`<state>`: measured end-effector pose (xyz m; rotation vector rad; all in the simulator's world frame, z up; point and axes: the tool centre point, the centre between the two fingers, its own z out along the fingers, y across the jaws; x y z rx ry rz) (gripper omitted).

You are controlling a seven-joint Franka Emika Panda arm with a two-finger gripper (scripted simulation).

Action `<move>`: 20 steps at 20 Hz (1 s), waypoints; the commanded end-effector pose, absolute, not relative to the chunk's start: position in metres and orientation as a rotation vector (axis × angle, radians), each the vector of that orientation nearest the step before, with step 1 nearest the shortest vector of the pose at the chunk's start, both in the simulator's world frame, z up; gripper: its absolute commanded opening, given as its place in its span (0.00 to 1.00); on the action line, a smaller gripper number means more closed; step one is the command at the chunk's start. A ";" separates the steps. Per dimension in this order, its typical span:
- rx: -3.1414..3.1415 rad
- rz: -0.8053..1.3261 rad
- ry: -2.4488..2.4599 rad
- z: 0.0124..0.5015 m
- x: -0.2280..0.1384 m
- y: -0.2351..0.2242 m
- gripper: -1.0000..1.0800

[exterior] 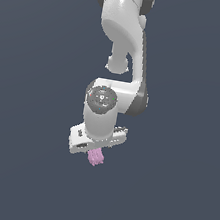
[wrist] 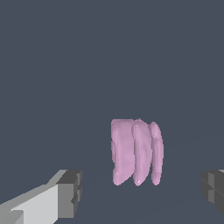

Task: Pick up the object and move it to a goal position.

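Upper part of the block (exterior: 95, 158) hidden under the tool (exterior: 95, 147) in the exterior view. Tool fingers (wrist: 70, 194) cut off by the wrist picture's edge. Contact with the block impossible to tell.

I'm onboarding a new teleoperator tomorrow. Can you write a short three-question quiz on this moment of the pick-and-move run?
1. True or false: the fingers are already clamped on the pink block.
2. In the wrist view, where does the block sit relative to the two fingers: A) outside both, B) in the gap between them, C) on top of one?
3. In the exterior view, what shows just below the white gripper?

Key
1. False: open space shows on both sides of the block.
2. B.
3. The pink block, poking out under the gripper.
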<state>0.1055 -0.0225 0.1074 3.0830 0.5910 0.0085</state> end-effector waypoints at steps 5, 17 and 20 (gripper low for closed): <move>3.075 0.001 0.643 0.094 0.113 -0.030 0.96; 3.074 0.000 0.647 0.067 0.113 -0.031 0.96; 3.074 0.000 0.648 0.051 0.112 -0.031 0.96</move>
